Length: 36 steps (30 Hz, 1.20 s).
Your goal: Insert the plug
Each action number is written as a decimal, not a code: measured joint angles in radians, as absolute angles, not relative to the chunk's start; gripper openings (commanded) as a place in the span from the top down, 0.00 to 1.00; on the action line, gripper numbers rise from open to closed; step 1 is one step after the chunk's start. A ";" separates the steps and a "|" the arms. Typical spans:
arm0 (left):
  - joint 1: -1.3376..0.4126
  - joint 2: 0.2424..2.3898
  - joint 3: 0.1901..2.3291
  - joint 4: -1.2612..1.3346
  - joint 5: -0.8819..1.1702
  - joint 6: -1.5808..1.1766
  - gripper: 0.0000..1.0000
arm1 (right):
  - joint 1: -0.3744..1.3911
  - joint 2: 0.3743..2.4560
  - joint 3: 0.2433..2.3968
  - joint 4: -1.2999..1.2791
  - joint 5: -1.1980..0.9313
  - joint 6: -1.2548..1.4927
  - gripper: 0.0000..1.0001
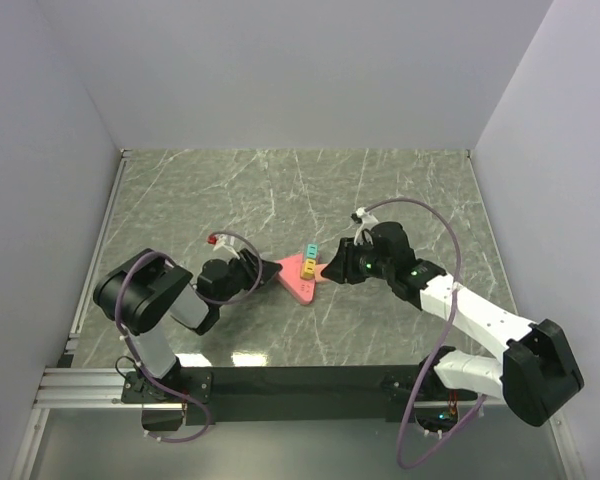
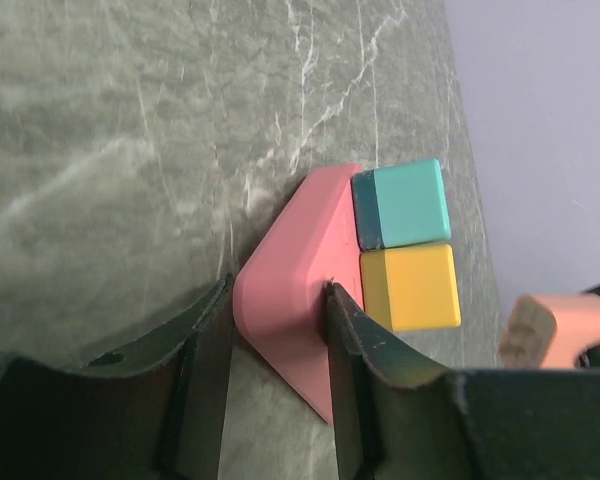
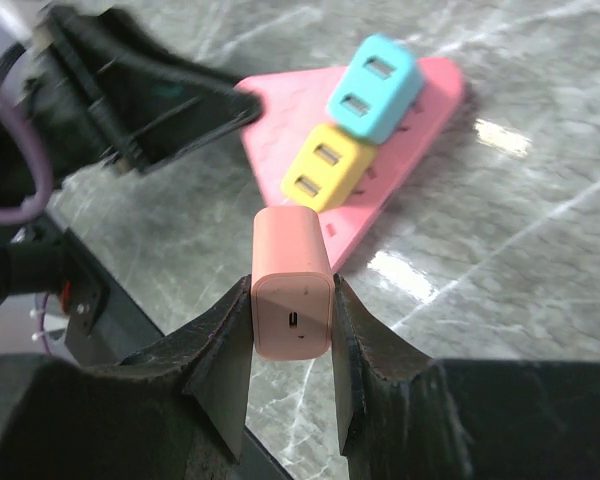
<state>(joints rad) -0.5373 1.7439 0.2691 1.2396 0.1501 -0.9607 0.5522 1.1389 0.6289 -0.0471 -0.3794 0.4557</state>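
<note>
The tabletop (image 1: 230, 190) looks like polished marbled stone, glossy enough to mirror light. The pink base (image 2: 290, 290), teal cube (image 2: 405, 200), yellow cube (image 2: 410, 285) and salmon plug (image 3: 292, 280) are smooth matt plastic; the black fingers (image 3: 225, 370) look coarser.

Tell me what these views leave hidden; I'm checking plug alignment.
Plug prongs: right wrist view, its own body hides them.
Left fingers contact on the pink strip: left wrist view, fingers cover the edges.
Plug in top view: partly hidden by the right fingers.
</note>
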 measured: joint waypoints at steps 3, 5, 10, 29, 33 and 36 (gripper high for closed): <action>-0.576 1.744 0.232 1.285 0.101 -0.971 1.00 | 0.552 1.169 0.667 -0.102 -0.346 0.464 1.00; -0.610 1.744 0.221 1.306 0.060 -0.973 1.00 | 0.560 1.188 0.680 -0.138 -0.327 0.474 1.00; -0.674 1.713 0.213 1.303 -0.044 -0.954 1.00 | 0.604 1.204 0.714 -0.197 -0.279 0.490 1.00; -0.752 1.617 0.211 1.201 -0.291 -0.926 1.00 | 0.735 1.193 0.753 -0.327 -0.181 0.561 1.00; -0.759 1.617 0.200 1.215 -0.316 -0.926 1.00 | 0.741 1.251 0.760 -0.331 -0.181 0.564 1.00; -0.768 1.617 0.189 1.229 -0.339 -0.927 1.00 | 0.743 1.303 0.774 -0.331 -0.182 0.566 1.00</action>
<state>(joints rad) -0.7681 1.6165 0.1894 1.2293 -0.3389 -0.9272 0.7429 1.3033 0.7738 -0.3305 -0.1822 0.5663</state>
